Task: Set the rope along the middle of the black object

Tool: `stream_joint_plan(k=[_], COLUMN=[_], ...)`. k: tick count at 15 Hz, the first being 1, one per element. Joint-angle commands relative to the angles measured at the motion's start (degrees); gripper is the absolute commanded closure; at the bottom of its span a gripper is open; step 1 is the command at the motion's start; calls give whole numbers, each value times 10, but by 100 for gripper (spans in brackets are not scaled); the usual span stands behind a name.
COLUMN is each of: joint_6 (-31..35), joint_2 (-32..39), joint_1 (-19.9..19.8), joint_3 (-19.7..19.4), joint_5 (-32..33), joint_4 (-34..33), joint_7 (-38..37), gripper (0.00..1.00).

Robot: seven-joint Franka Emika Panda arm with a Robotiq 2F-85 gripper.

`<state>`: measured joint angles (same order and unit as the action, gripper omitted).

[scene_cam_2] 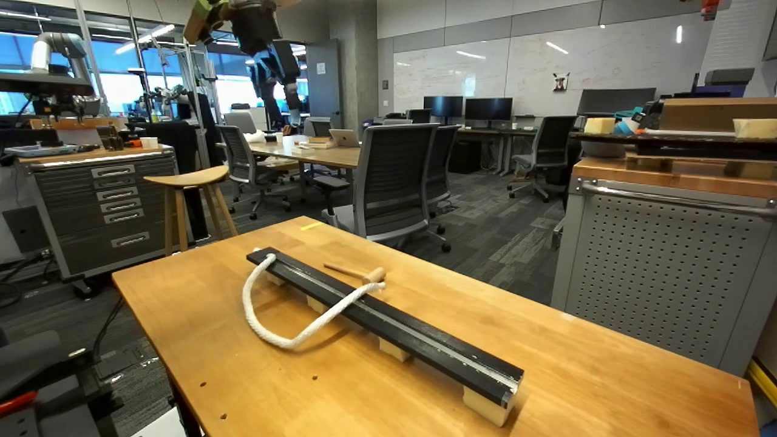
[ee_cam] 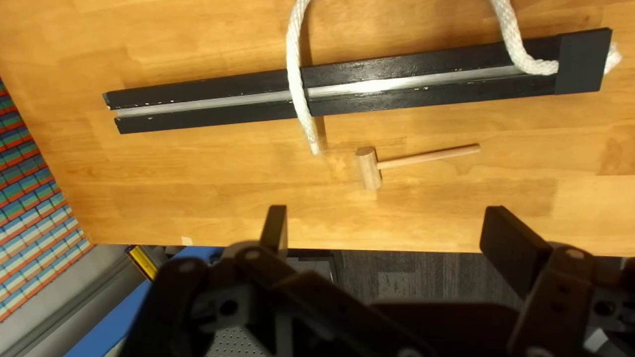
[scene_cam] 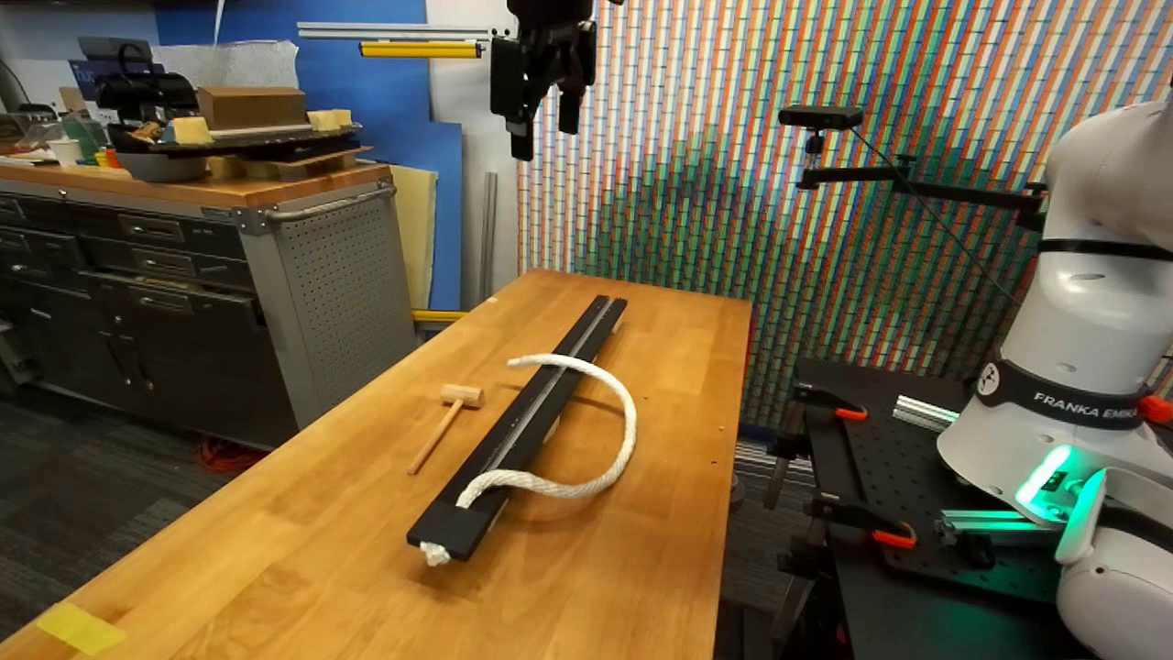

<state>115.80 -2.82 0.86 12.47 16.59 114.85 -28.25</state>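
While the fingers (ee_cam: pixel 513 250) hang well above the table (ee_cam: pixel 198 198), I log them as spread wide, nothing held and nothing between them. White braided rope (scene_cam: pixel 630 420): leaves the black end cap (ee_cam: pixel 583 62) of the grooved black bar (ee_cam: pixel 397 69), bows out to one side, then crosses back over the bar near mid-length. Its free end (ee_cam: pixel 312 136) reaches past the opposite edge, near the wooden mallet (ee_cam: pixel 369 168). A frayed white tuft (ee_cam: pixel 613 55) shows beyond the cap; presumably the same rope, but the cap hides the join. The pale groove (ee_cam: pixel 357 88) along the bar's middle is where I take the rope to belong. Apart from a short bit by the cap, none lies along it.

Step in hand, my judgement: pre-grasp; laying not yet begun. Next move: bring the fingers over the rope between crossing and free end, descend, close. Their spread runs roughly parallel to the bar, so they should pinch the rope crosswise without much turning. Afterwards, lift, swing that end toward the bar's uncapped end, draw the bow straight, lower into the groove. Worth watching: I cannot tell whether the bow touches the table, and slack may spring back sideways if released early.
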Motion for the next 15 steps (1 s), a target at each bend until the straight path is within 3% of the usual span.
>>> stream_joint_plan(k=[1,2,9,15], joint_6=[-24,-2,-10,-19], joint_2=[30,18,25,110], joint_1=[28,25,36,31], joint_3=[-14,-24,-22,-49], joint_5=[9,1,1,30], joint_4=[-60,-22,-42,-133], joint_7=[-3,0,0,-4], gripper=[0,0,0,0])
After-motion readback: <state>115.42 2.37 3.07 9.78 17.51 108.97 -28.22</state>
